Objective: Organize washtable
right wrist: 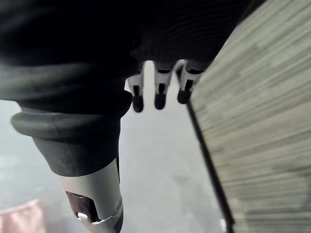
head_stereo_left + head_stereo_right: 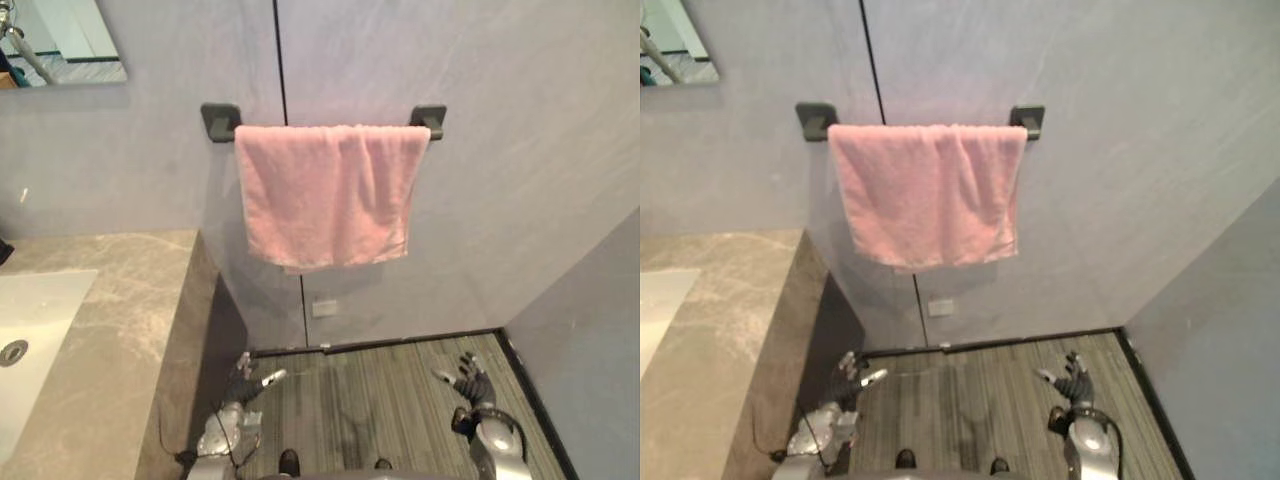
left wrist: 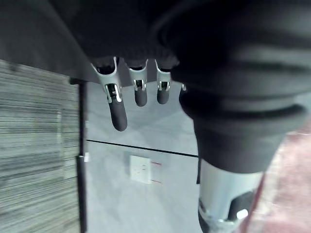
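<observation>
While the pink towel point(image 2: 325, 195) is hung on the rail point(image 2: 220, 120) beside the desk point(image 2: 130, 320) and the left robot hand point(image 2: 246, 379) and right robot hand point(image 2: 472, 384) are held open and empty near the floor point(image 2: 380, 400), the towel could be dragged off if tugged unevenly.

Soft, even light falls on the grey wall point(image 2: 520, 150); the pink towel point(image 2: 325, 195) casts a faint shadow (leftward), and the counter point(image 2: 130, 330) has a dark side.

Fluffy cloth towel point(image 2: 330, 195), matt dark rail point(image 2: 428, 118), smooth veined stone counter point(image 2: 130, 320), glossy white basin point(image 2: 35, 330), streaked matt floor point(image 2: 380, 390).
</observation>
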Tool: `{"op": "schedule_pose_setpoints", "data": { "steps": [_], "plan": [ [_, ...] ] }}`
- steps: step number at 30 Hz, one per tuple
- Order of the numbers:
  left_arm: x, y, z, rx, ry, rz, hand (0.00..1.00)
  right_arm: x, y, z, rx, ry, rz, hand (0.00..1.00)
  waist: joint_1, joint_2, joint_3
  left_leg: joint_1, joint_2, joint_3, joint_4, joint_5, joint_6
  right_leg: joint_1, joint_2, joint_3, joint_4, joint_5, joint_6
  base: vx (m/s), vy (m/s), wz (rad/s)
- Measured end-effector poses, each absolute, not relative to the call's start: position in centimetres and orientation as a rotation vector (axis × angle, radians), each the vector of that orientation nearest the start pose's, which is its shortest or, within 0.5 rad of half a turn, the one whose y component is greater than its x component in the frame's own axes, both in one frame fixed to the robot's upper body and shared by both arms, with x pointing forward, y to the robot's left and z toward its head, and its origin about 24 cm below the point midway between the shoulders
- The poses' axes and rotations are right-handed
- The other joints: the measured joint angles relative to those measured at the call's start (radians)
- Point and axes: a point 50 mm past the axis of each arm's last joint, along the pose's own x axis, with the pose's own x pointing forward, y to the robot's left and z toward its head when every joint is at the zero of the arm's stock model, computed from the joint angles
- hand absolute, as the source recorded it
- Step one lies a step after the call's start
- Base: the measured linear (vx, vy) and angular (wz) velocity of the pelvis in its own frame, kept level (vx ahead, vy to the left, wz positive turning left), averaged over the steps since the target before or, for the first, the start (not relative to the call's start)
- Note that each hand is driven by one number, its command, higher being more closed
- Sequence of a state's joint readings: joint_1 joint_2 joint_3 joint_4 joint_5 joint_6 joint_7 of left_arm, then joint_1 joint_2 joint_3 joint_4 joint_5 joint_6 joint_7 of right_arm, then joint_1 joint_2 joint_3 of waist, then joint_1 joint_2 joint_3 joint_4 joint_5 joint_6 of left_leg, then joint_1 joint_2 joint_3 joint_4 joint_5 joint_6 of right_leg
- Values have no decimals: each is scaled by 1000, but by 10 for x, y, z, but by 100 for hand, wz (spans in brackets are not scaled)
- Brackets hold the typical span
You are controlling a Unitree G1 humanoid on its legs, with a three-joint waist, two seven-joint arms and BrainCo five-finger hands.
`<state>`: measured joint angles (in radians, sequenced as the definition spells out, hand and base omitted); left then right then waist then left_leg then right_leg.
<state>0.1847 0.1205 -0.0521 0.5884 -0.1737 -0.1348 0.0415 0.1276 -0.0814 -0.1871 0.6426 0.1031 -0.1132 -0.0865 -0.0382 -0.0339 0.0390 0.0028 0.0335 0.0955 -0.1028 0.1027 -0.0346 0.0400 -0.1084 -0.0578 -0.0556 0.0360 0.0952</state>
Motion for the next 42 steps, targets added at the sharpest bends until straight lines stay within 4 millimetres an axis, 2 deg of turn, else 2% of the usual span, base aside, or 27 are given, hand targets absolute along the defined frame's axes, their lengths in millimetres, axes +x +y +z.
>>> {"op": "schedule_pose_setpoints", "data": {
  "steps": [3, 9, 15, 18, 21, 23, 26, 29, 32, 33, 36, 37, 39, 42],
  "plan": [
    [131, 191, -126, 11, 767, 132, 0, 135, -220, -122, 49, 743, -374, 0, 0, 0, -1, 22, 1, 2, 0, -7, -1, 20, 0, 0, 1, -8, 1, 0, 0, 0],
    [111, 194, -140, 57, 880, 134, 0, 113, -217, -137, 70, 854, -400, 0, 1, 0, -1, 33, 0, 5, 0, -13, -1, 30, 0, 1, 5, -18, 4, 0, 0, 0],
    [111, 197, -141, 79, 888, 154, 0, 108, -233, -136, 105, 845, -516, 0, 3, 0, -1, 47, 1, 11, 0, -23, -4, 36, 0, 2, 20, -34, 1, 0, 0, 0],
    [116, 199, -136, 80, 856, 160, 0, 118, -248, -123, 111, 758, -587, 0, 3, 3, -2, 47, 1, 14, 0, -27, -6, 36, 0, 4, 20, -36, 1, 0, 0, 0],
    [144, 205, -110, 79, 687, 193, 0, 145, -271, -87, 52, 559, -625, 0, 2, 6, -4, 45, 1, 12, 0, -34, -4, 29, 0, 4, 27, -49, 0, 0, 0, 0],
    [165, 208, -84, 95, 534, 207, 0, 168, -283, -57, 10, 403, -637, 0, 2, 9, -11, 44, 1, 6, 0, -40, -5, 25, 0, 3, 34, -59, -2, 52, -13, 1],
    [188, 212, -54, 96, 365, 246, 0, 195, -286, -25, -5, 240, -615, 0, 0, 10, -13, 42, 1, 4, 1, -42, -6, 25, 0, 2, 33, -60, -8, 67, -18, 0],
    [210, 212, -25, 82, 219, 275, 0, 220, -280, -2, -19, 129, -572, 0, 1, 9, -14, 41, 1, 4, 7, -41, -5, 23, 1, 3, 33, -56, -3, 93, -25, 0],
    [236, 206, 13, 51, 37, 277, 0, 252, -263, 29, -27, -1, -475, 0, 3, 9, -14, 36, 2, 4, 8, -41, -5, 24, 1, 5, 30, -56, -3, 55, -22, -2],
    [246, 203, 29, 42, -40, 273, 0, 265, -250, 44, -42, -60, -405, 0, 3, 9, -14, 35, 2, 2, 8, -41, -4, 24, 1, 5, 30, -56, -3, 0, 0, 0],
    [268, 189, 61, 18, -181, 223, 0, 291, -214, 74, -55, -182, -236, 0, 4, 9, -14, 31, 2, 0, 8, -41, -4, 21, 1, 7, 31, -56, -3, -10, -4, 1],
    [271, 186, 65, 2, -197, 214, 0, 296, -206, 79, -56, -200, -202, 0, 5, 9, -14, 29, 2, -1, 8, -41, -4, 19, 1, 7, 31, -56, -3, -49, -11, 0],
    [280, 175, 77, -24, -243, 172, 0, 309, -175, 95, -65, -258, -64, 0, 15, 9, -13, 21, 3, 0, 8, -41, -4, 6, 2, 11, 34, -55, -5, -49, -7, -3],
    [285, 164, 85, -30, -272, 127, 0, 314, -154, 103, -76, -286, 33, 0, 28, 6, -11, 19, 3, -1, 8, -41, -4, 5, 1, 11, 34, -54, -5, -21, -5, 1]
  ]
}}
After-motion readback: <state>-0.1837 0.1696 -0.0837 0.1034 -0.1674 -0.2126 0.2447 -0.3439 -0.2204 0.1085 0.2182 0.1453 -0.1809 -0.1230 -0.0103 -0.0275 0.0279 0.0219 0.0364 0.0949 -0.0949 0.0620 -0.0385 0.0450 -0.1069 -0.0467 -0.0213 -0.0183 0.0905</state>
